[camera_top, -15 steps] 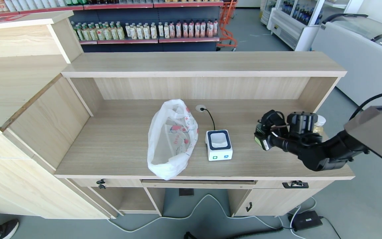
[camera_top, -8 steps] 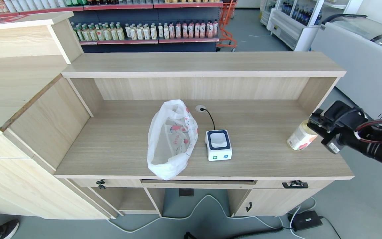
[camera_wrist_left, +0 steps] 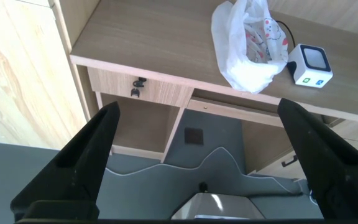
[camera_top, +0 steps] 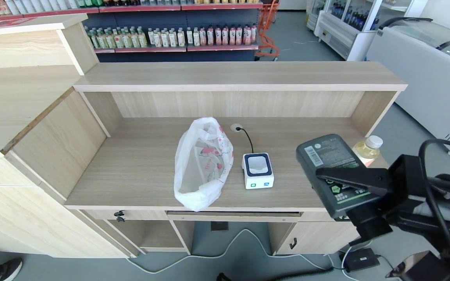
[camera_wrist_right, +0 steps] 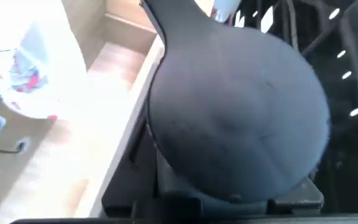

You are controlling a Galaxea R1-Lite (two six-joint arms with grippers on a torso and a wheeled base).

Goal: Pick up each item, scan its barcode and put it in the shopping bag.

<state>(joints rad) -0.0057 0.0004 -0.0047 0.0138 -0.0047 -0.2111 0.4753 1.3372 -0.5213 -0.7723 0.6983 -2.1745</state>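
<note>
Right of the scanner [camera_top: 258,170], the right gripper [camera_top: 328,175] is clamped on a dark flat pack [camera_top: 326,154]. One black finger [camera_top: 350,178] lies across the pack's upper face. A white barcode label [camera_top: 314,155] faces up on the corner of the pack nearest the scanner. The right wrist view has the pack's dark underside [camera_wrist_right: 235,118] close up.

Farther right of the scanner, partly behind the pack, a bottle [camera_top: 365,149] with pale yellow contents and a white cap stands upright on the counter [camera_top: 139,164].

Just left of the scanner lies the white plastic bag [camera_top: 203,164], its mouth slack and open; I cannot tell whether the two touch. A black cable [camera_top: 247,137] runs from the scanner's back to a hole in the counter behind it.

Well to the front of the scanner and higher than the countertop, the left gripper [camera_wrist_left: 197,168] hangs with its fingers [camera_wrist_left: 86,162] spread wide and nothing between them. It sees the bag [camera_wrist_left: 247,43] and scanner [camera_wrist_left: 311,64] from above.
</note>
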